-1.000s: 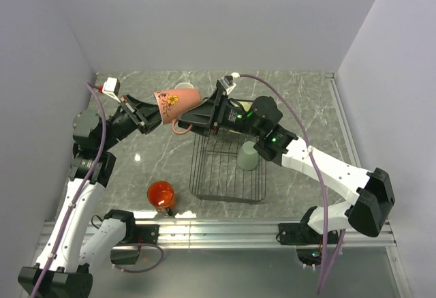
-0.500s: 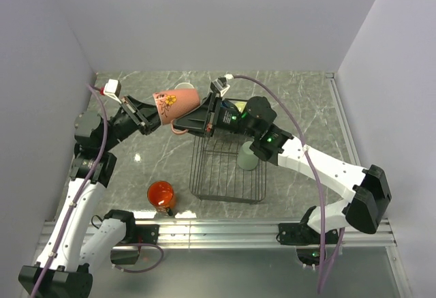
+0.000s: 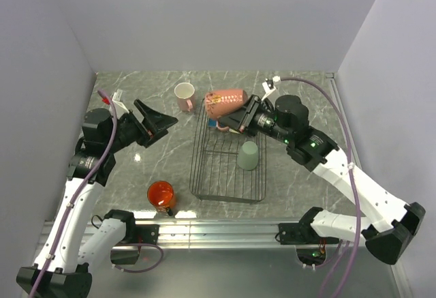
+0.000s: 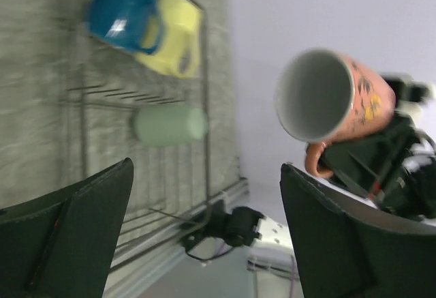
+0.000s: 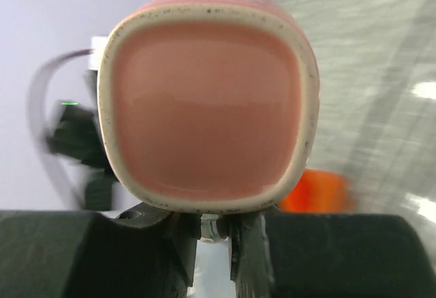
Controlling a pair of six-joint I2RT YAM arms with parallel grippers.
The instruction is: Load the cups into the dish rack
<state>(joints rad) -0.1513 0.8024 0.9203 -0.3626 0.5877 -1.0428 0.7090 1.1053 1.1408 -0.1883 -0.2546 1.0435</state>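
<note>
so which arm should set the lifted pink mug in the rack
Right: the right gripper holds the pink mug by the rack's far end; the left gripper is open, empty, further away.

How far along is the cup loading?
Done: green cup, blue cup and yellow cup sit in the rack. In hand: the right gripper holds a flowered pink cup above the rack's far end. Remaining: the other pink cup and the orange cup on the table.

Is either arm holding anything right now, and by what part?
Yes. The right gripper holds a pink flowered mug in the air, on its side, apparently pinched by its handle. The left gripper is open and empty.
</note>
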